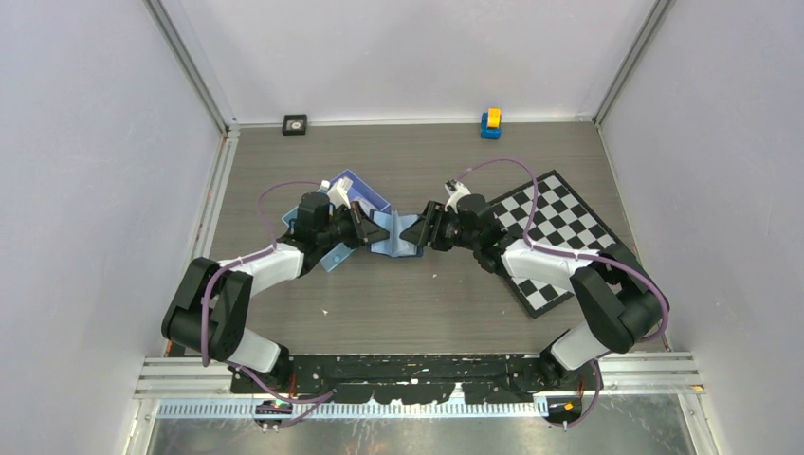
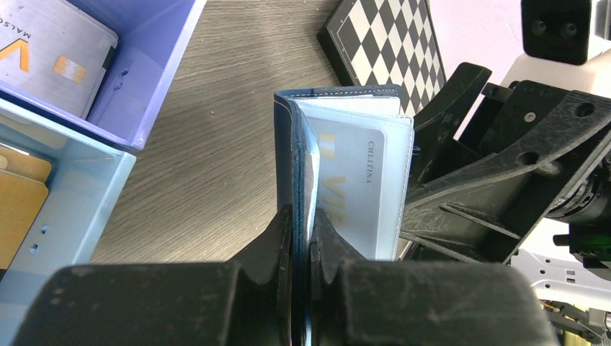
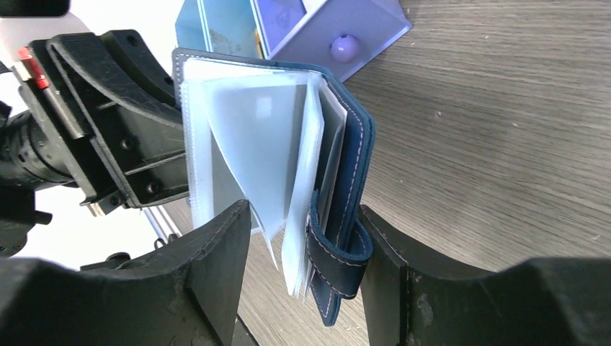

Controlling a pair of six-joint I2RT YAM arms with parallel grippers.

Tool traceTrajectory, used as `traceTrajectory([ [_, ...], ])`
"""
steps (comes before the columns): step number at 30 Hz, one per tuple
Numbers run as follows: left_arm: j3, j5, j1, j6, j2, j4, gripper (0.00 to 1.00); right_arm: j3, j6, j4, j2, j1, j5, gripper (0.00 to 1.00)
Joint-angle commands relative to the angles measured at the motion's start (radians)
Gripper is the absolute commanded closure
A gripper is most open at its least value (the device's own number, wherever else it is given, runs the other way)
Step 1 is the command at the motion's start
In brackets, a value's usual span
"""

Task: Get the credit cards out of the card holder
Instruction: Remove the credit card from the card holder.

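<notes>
Navy card holder [image 2: 284, 155] is being held on edge, open like a book, between both arms over the bench [image 1: 427, 294]. At one cover the left tool [image 2: 301, 234] is clamping tight, with clear sleeves [image 3: 252, 144] fanning toward the right arm. Facing it, the right tool [image 3: 302, 245] is standing with jaws apart, straddling the free cover and sleeves without gripping. One silver credit card [image 2: 360, 187] is sitting in a sleeve, long axis pointing away from the left tool, so the right arm looks better placed for pulling.
</notes>
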Motion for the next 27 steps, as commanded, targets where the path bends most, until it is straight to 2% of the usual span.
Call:
traceTrajectory([
  [1,0.042,0.003,-0.006,0.022,-0.041,0.007,1.0,-0.008,0.015,0.105,-0.034,0.001,-0.042,0.41],
  [8,0.045,0.001,-0.006,0.025,-0.04,0.006,1.0,-0.011,0.019,0.125,-0.036,0.003,-0.061,0.38],
  [27,0.047,0.011,-0.01,0.019,-0.033,0.01,1.0,-0.019,0.023,0.158,-0.04,0.009,-0.08,0.39],
])
